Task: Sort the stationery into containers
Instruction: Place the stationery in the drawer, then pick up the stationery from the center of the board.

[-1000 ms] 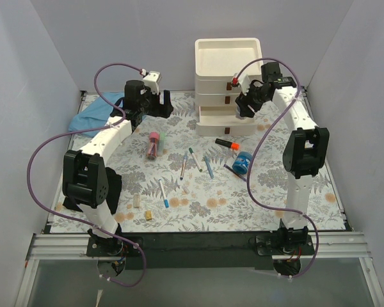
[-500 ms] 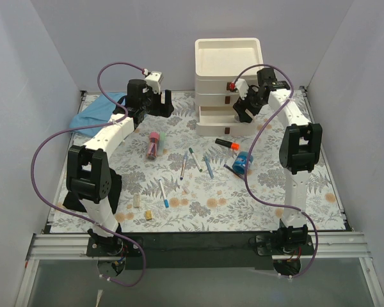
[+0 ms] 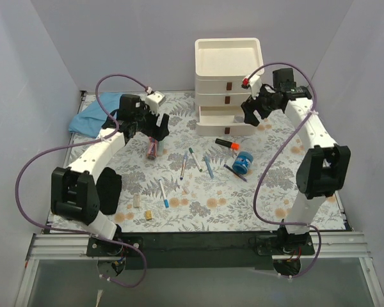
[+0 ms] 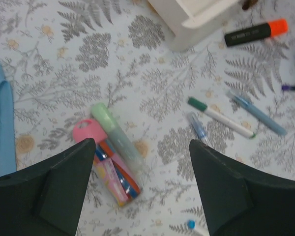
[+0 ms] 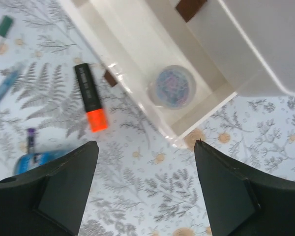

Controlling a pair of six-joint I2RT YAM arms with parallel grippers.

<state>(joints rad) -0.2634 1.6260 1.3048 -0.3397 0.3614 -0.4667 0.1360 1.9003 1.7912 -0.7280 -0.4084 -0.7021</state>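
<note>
The cream-white three-drawer unit (image 3: 226,82) stands at the far middle of the fern-printed worktop (image 3: 275,192), with a shallow square tray (image 3: 205,59) on top. Its bottom drawer (image 3: 212,116) is pulled out toward the near side. In the right wrist view a small round clear pot (image 5: 173,87) with bluish contents lies in that drawer.

The right pincer (image 5: 146,142) hangs released, fingers spread, over the drawer's right front corner. Just near of the drawer lies the black marker (image 5: 91,98) with its orange-red cap. The blue tape roll (image 5: 39,160) lies nearer still, with a purple-tipped pen (image 5: 30,140) beside it.

The left pincer (image 4: 141,142) is also released, its fingers wide apart above the pink-capped tube (image 4: 110,172), left of the unit. A pale green piece (image 4: 115,132) lies against the tube. Any print on the tube or on the marker's barrel is too blurred to read.

A green-capped pen (image 4: 219,115) and a blue pen (image 4: 258,113) lie mid-worktop, and another white pen (image 3: 163,193) lies nearer. Two tan blocks (image 3: 136,201) sit near left. The light-blue cloth (image 3: 93,115) lies at the far left.
</note>
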